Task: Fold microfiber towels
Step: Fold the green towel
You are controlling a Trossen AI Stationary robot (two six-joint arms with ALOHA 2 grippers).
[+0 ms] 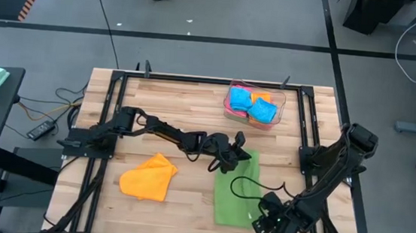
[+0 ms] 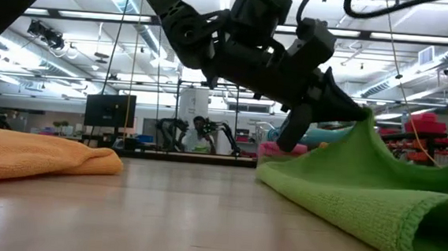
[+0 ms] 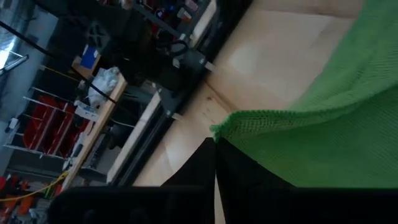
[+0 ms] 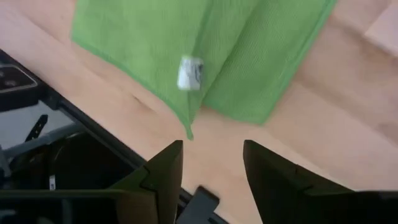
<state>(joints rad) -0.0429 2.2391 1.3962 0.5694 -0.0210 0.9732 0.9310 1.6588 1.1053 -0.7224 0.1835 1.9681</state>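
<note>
The green towel [image 1: 236, 189] lies on the table [image 1: 194, 108] at about five o'clock from its centre, and the fold on it looks to be in hand: the left gripper [image 1: 244, 156] is pressed together on the towel's far corner at its twelve o'clock edge and holds that corner lifted, while the right gripper [image 4: 211, 163] hovers just off the near edge, at about six o'clock of the cloth, with its fingers spread and nothing between them. The orange towel [image 1: 149, 177] lies folded flat at about seven o'clock, well apart from the green one, and more towels (blue [image 1: 240, 99], orange and pink) wait in the clear tray [image 1: 282, 98] at one o'clock. As a judgement, the next move calls for the left gripper to lay its corner down at the far edge and let go without letting the cloth slump, and for the right to steady or retake the near edge so the halves line up. The low view shows what the high view cannot: the pinched corner rising as a peak clear of the wood, with the near edge of the towel already doubled into a rolled lip. The right wrist view alone shows a small white label [image 4: 190, 73] on the green cloth and the open fingers just short of the hem.
</note>
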